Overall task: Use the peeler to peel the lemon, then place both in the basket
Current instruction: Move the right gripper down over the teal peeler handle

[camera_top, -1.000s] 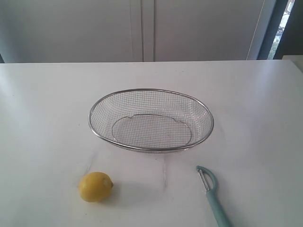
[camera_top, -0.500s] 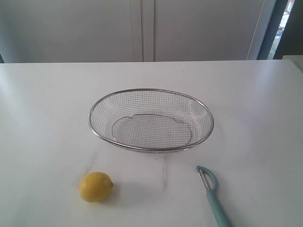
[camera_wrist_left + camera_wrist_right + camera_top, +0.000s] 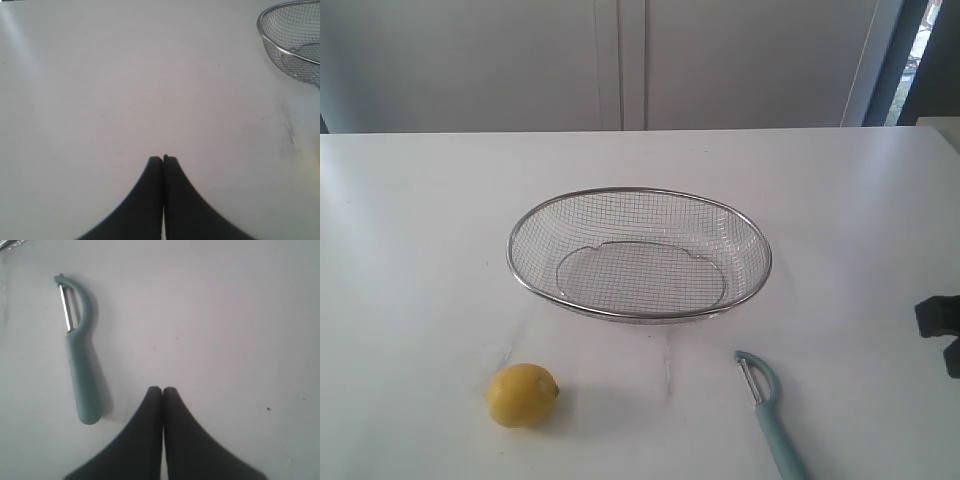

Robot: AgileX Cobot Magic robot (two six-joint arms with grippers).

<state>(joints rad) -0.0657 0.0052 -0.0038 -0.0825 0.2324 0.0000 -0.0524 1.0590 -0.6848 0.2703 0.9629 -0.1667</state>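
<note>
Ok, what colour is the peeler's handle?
Pale teal-blue. The slim plastic-handled peeler with a metal blade shows best in the right wrist view.

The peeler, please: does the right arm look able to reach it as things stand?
Probably yes: the peeler lies alone on the table beside the shut right end effector, with nothing between them; it must open first.

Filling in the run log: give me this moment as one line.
stage: not started | lemon: on table, unpeeled | peeler: on table | basket: empty | left gripper: shut | right gripper: shut
</note>
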